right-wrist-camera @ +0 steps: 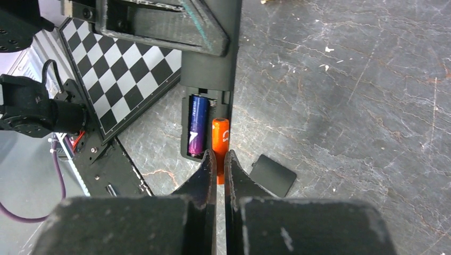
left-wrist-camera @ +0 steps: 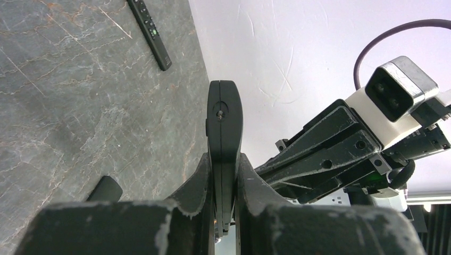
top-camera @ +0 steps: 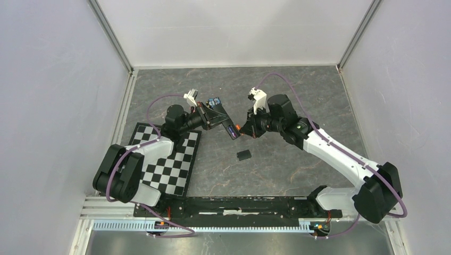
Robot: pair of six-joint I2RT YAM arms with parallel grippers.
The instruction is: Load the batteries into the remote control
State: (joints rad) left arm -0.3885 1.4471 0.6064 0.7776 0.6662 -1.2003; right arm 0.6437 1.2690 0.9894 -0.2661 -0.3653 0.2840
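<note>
Battery [right-wrist-camera: 220, 133] seemingly between right tool [right-wrist-camera: 219, 155] tips

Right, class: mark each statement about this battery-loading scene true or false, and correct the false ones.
1. The left gripper is clamped on the remote. True.
2. The right gripper is empty. False: it pinches an orange battery.
3. A blue-purple battery sits in the remote's open compartment. True.
4. The battery cover is fitted on the remote. False: it lies loose on the table.
5. The checkerboard lies beside the right arm. False: it lies on the left arm's side.
</note>
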